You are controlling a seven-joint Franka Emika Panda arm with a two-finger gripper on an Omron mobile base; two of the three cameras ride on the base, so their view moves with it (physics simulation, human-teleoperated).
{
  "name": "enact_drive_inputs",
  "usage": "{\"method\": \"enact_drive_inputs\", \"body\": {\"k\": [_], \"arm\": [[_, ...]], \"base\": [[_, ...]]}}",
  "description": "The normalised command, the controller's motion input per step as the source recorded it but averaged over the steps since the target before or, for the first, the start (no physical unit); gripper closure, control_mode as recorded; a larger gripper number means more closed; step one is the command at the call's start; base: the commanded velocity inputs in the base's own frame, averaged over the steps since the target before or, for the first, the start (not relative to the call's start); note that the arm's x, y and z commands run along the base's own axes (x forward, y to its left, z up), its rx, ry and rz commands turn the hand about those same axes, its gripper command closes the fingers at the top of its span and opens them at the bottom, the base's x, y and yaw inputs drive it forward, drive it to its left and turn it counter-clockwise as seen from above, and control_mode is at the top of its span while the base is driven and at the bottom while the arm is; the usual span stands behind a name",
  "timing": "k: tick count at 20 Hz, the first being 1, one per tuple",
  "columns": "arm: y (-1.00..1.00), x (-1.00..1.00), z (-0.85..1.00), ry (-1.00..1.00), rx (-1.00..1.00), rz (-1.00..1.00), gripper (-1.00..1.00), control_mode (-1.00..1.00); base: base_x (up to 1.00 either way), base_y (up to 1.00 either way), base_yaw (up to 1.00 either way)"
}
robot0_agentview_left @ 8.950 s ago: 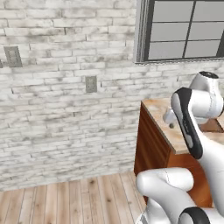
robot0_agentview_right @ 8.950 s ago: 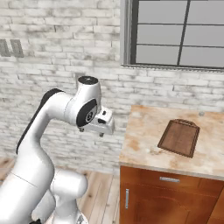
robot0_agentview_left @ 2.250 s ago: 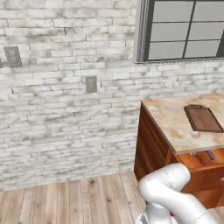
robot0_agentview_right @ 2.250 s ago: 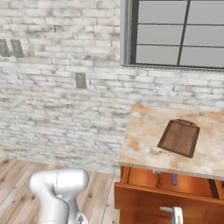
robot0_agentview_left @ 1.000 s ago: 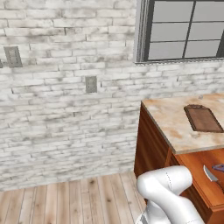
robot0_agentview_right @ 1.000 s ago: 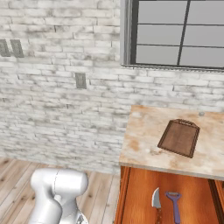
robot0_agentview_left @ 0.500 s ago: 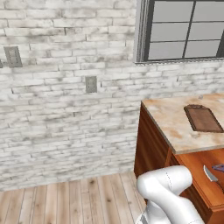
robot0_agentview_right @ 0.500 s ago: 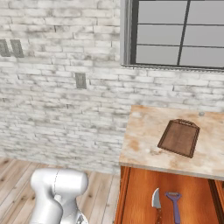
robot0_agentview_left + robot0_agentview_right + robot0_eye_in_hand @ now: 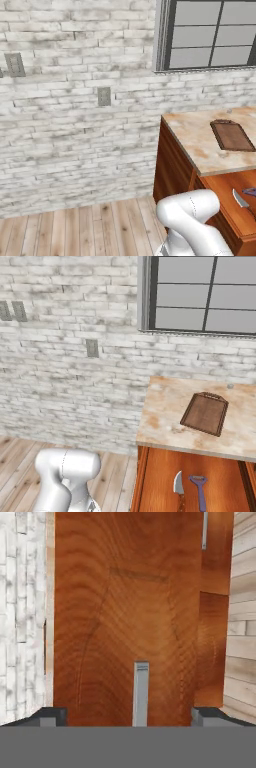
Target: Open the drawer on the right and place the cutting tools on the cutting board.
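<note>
In the right base view the drawer (image 9: 165, 476) stands pulled out below the pale tabletop (image 9: 165, 421), its orange-brown floor open to view from above. Going left to right inside it: a knife (image 9: 178, 487) with a pale blade, then just beside it a blue-handled peeler (image 9: 199, 491). Both lie with their long axes running front to back, roughly parallel, working ends toward the tabletop. Up on the tabletop and a little to the right of the two tools rests the cutting board (image 9: 205, 413), dark brown, with nothing on it.

In the hand view the gripper (image 9: 129, 714) looks squarely at the drawer's flat front, its two dark fingertips spread wide to either side of the silver handle (image 9: 140, 693), which runs between them without being pinched. The jaws are open and hold nothing.

The coming move likely turns on height: the gripper sits low, in front of the drawer face, while the knife and peeler lie above and behind that face. It would have to rise over the front edge and come down along the tools' long axes, then carry each one farther back and up to the board.
</note>
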Motion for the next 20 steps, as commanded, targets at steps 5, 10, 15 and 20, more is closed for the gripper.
{"method": "enact_drive_inputs", "body": {"k": [5, 10, 15, 20], "arm": [[0.0, 0.32, 0.47, 0.2, 0.0, 0.01, -1.0, -1.0], [0.14, 0.76, 0.22, 0.19, 0.0, 0.0, -1.0, -1.0], [0.05, 0.8, 0.15, 0.2, 0.0, 0.0, -1.0, -1.0], [0.16, 0.65, 0.68, 0.15, 0.0, 0.0, -1.0, -1.0]], "base": [[0.0, 0.0, 0.0], [0.0, 0.0, 0.0], [0.0, 0.0, 0.0], [0.0, 0.0, 0.0]]}}
